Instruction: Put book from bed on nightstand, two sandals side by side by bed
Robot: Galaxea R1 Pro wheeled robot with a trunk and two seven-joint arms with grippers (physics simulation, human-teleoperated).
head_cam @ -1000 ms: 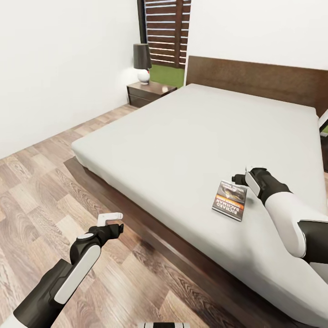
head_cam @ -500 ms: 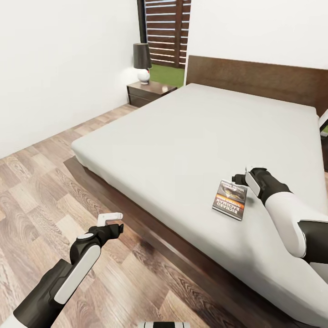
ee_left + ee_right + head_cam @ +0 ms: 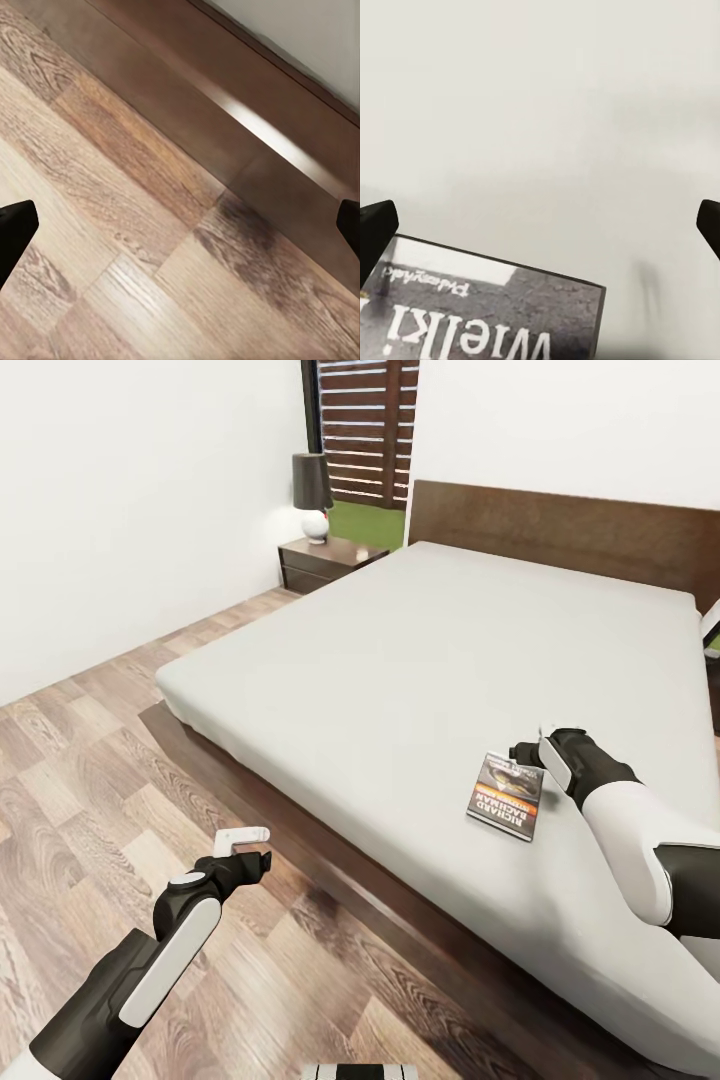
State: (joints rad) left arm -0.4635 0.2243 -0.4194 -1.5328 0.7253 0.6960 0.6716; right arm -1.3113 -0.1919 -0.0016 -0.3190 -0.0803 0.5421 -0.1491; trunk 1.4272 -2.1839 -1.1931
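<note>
Essentially no change is noted over the last second: the book (image 3: 505,798) lies flat on the bed (image 3: 400,660), ungrasped, the spread-fingered right gripper (image 3: 522,752) held just beside it.

Your left arm reaches fwd and low, left gripper (image 3: 243,847) w/ jaws spread wide (fingertips at the far edges of the left wrist view). Your right arm bends in from the side, right gripper (image 3: 523,751) also open.
</note>
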